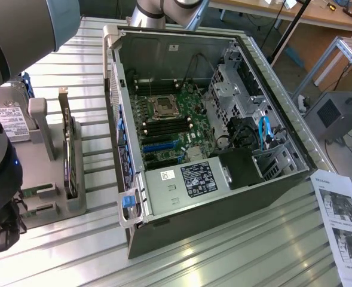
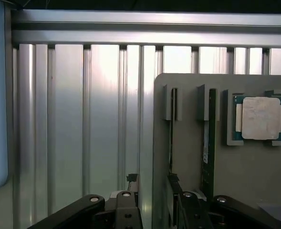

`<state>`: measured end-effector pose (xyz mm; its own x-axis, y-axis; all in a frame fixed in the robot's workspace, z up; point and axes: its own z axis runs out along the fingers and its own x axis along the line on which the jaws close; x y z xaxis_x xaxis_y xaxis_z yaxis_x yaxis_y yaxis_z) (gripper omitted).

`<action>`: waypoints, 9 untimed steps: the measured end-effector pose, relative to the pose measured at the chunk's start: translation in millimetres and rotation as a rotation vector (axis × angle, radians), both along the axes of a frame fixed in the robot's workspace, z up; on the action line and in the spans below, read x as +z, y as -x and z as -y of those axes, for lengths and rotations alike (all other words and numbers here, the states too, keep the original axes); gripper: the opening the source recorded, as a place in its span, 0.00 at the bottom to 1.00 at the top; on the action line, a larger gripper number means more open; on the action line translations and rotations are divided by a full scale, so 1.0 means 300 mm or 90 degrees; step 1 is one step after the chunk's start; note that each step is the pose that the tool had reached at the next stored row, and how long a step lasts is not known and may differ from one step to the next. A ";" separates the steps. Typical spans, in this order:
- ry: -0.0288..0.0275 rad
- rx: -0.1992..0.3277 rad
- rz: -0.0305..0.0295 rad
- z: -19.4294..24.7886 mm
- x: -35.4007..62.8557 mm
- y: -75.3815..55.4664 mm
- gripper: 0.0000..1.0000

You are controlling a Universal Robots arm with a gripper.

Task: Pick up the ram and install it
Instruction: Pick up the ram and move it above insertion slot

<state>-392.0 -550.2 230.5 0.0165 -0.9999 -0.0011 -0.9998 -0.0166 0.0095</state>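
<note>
Jaws open, holding nothing, over the grey holder. The ram stands on edge in a holder slot beside a processor. The open computer case sits apart on the surface.

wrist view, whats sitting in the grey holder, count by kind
green ram stick, on edge in a slot: 1
thin dark board, on edge in a slot: 1
processor chip, lying flat in a recess: 1
total: 3
</note>
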 end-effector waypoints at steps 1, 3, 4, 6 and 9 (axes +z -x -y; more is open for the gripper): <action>0.0002 0.000 0.0000 0.000 -0.007 0.000 0.36; 0.0003 0.000 -0.0001 0.000 -0.009 0.000 0.36; 0.0003 0.000 -0.0001 0.000 -0.009 0.000 0.36; 0.0003 0.000 0.0000 -0.003 -0.010 0.000 0.36; 0.0002 0.000 0.0000 -0.024 -0.014 0.000 0.36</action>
<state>-392.0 -543.1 226.3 0.0166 -0.9999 -0.0009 -0.9998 -0.0166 0.0094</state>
